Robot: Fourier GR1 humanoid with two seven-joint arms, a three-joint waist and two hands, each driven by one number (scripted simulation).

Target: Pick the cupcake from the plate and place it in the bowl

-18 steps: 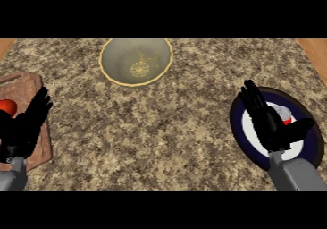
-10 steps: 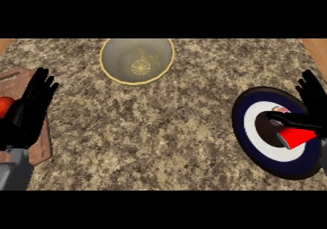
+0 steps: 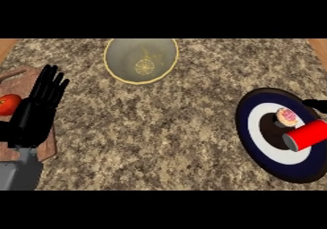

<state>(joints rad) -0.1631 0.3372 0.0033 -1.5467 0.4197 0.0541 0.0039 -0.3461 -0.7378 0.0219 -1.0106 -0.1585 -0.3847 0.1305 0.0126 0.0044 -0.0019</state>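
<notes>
The cupcake [image 3: 287,116] is sitting upright at the centre of the plate [image 3: 258,147], frosting facing up, no long axis being shown. A red cylinder [image 3: 310,135] is lying just beside it. Of the right hand [image 3: 318,104], only a dark tip is being seen at the plate's far right edge; its fingers cannot be told. The left hand [image 3: 39,107] is being held open, empty, well left of the plate. The cupcake is best approached from above, the cylinder being avoided, before the bowl [image 3: 141,60].

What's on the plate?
On the plate sit a small pink-topped cupcake and a red can lying on its side. The can hides the bit of plate under it.
</notes>
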